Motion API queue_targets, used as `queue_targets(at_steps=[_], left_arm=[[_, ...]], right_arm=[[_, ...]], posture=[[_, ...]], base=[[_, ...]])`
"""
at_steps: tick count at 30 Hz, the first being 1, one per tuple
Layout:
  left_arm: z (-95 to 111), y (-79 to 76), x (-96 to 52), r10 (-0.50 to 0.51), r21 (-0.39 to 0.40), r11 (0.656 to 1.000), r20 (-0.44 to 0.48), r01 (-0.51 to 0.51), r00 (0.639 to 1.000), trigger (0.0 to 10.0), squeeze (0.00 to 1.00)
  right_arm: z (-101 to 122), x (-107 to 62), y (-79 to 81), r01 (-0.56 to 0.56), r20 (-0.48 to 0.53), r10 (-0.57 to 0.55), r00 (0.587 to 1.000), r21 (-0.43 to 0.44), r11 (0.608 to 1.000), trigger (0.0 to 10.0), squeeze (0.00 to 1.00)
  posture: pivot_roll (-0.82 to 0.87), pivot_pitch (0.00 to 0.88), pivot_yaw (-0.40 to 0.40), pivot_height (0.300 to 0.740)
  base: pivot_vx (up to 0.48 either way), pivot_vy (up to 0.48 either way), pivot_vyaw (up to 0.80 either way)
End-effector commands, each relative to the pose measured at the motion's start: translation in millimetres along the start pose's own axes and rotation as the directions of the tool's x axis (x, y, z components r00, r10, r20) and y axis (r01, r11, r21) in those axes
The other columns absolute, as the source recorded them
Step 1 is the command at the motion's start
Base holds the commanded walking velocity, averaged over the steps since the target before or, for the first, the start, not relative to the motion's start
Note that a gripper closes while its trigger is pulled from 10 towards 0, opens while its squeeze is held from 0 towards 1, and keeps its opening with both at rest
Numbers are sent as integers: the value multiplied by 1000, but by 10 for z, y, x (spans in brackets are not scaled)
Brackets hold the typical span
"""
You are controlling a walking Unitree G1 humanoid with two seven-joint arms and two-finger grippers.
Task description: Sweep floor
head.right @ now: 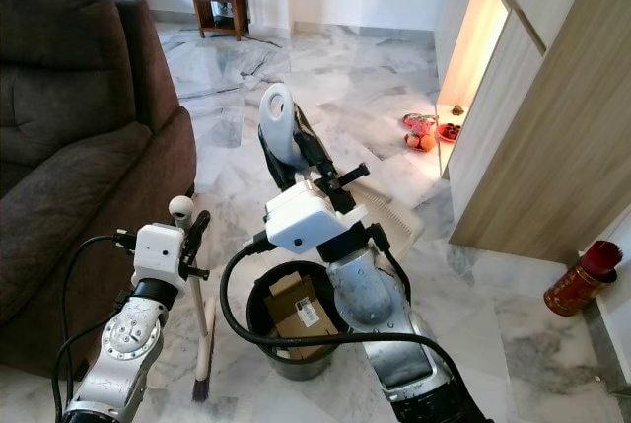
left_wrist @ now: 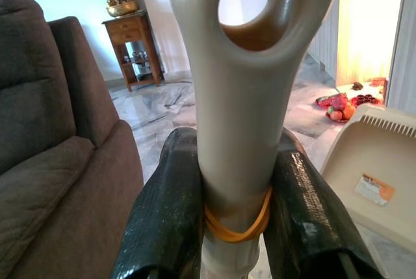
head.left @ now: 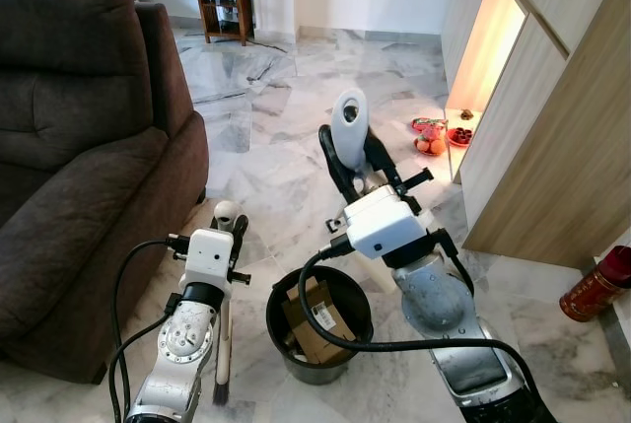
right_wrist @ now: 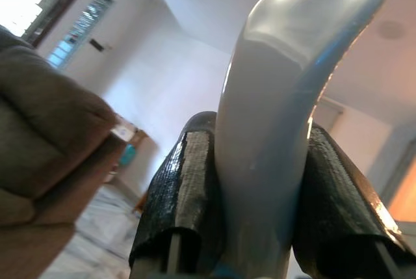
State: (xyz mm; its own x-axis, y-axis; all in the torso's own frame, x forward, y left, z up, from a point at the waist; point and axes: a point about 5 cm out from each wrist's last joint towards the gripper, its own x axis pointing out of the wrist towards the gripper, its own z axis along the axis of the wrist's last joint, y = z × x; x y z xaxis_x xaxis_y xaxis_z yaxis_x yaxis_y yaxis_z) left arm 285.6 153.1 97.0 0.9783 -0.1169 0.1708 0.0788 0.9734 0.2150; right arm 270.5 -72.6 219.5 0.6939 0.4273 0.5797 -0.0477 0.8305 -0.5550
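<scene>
Left gripper (left_wrist: 234, 211) pinches broom handle (left_wrist: 244, 97), bristles on marble floor (head.left: 276, 137) beside brown sofa (head.left: 79, 147). Right gripper (right_wrist: 260, 194) pinches dustpan handle (right_wrist: 279, 97); cream pan (head.right: 385, 211) past black bin (head.left: 320, 319).

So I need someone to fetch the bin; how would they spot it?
Start at the brown sofa on the robot's left. On the marble floor between the two arms stands a black round bucket, beside the hand broom. It alone holds cardboard scraps.
</scene>
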Motion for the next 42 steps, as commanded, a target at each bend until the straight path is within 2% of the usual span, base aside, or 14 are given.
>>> queue_targets(at_steps=[1, 3, 6, 8, 9, 11, 12, 16, 17, 19, 23, 24, 28, 42], left_arm=[[83, 13, 26, -2, 15, 1000, 51, 1, 999, 10000, 0], [82, 17, 25, 0, 15, 1000, 51, 0, 999, 10000, 0], [80, 22, 19, 1, 15, 1000, 50, -2, 999, 10000, 0], [81, 23, 14, 2, 15, 1000, 51, -3, 999, 10000, 0], [81, 23, 14, 2, 15, 1000, 51, -3, 999, 10000, 0], [82, 27, 12, 2, 16, 1000, 51, -2, 999, 10000, 0], [82, 27, 12, 2, 16, 1000, 51, -2, 999, 10000, 0], [77, 49, -5, 3, 18, 1000, 50, -4, 999, 10000, 0], [77, 49, -5, 3, 18, 1000, 50, -4, 999, 10000, 0], [75, 56, -19, 3, 20, 1000, 49, -4, 999, 10000, 0], [76, 68, -34, 4, 21, 1000, 49, -5, 999, 10000, 0], [73, 74, -44, 3, 23, 1000, 48, -4, 999, 10000, 0], [70, 84, -59, 2, 25, 1000, 46, -3, 999, 10000, 0], [71, 78, -80, -3, 11, 1000, 46, 3, 999, 10000, 0]], right_arm=[[-13, 78, -192, 99, 3, -99, 995, -40, 994, 10000, 0], [-145, 61, -300, 156, -53, -160, 986, -72, 985, 10000, 0], [-267, 28, -369, 195, -94, -204, 974, -94, 976, 10000, 0], [-470, -53, -467, 257, -170, -276, 946, -129, 958, 10000, 0], [-470, -53, -467, 257, -170, -276, 946, -129, 958, 10000, 0], [-590, -112, -533, 301, -219, -329, 919, -152, 942, 10000, 0], [-590, -112, -533, 301, -219, -329, 919, -152, 942, 10000, 0], [-880, -311, -543, 332, -345, -360, 867, -140, 933, 10000, 0], [-880, -311, -543, 332, -345, -360, 867, -140, 933, 10000, 0], [-1071, -510, -519, 369, -436, -384, 814, -122, 921, 10000, 0], [-1189, -643, -525, 401, -497, -408, 766, -128, 907, 10000, 0], [-1253, -714, -524, 414, -526, -416, 742, -130, 901, 10000, 0], [-1357, -828, -513, 424, -568, -420, 708, -135, 896, 10000, 0], [-1442, -853, -471, 421, -572, -401, 716, -104, 901, 10000, 0]], posture=[[102, 16, -6, 740], [101, 16, -6, 740], [102, 17, -6, 740], [104, 17, -4, 740], [104, 17, -4, 740], [105, 17, -4, 740], [105, 17, -4, 740], [105, 18, -4, 740], [105, 18, -4, 740], [109, 20, -2, 740], [109, 21, 0, 740], [109, 21, 0, 740], [114, 23, 1, 740], [119, 23, 2, 740]], base=[[0, 0, 0], [0, 0, 0], [0, 0, 0], [0, 0, 0], [0, 0, 0], [0, 0, 0], [0, 0, 0], [0, 0, 0], [0, 0, 0], [0, 0, 0], [0, 0, 0], [0, 0, 0], [0, 0, 0], [0, 0, 0]])
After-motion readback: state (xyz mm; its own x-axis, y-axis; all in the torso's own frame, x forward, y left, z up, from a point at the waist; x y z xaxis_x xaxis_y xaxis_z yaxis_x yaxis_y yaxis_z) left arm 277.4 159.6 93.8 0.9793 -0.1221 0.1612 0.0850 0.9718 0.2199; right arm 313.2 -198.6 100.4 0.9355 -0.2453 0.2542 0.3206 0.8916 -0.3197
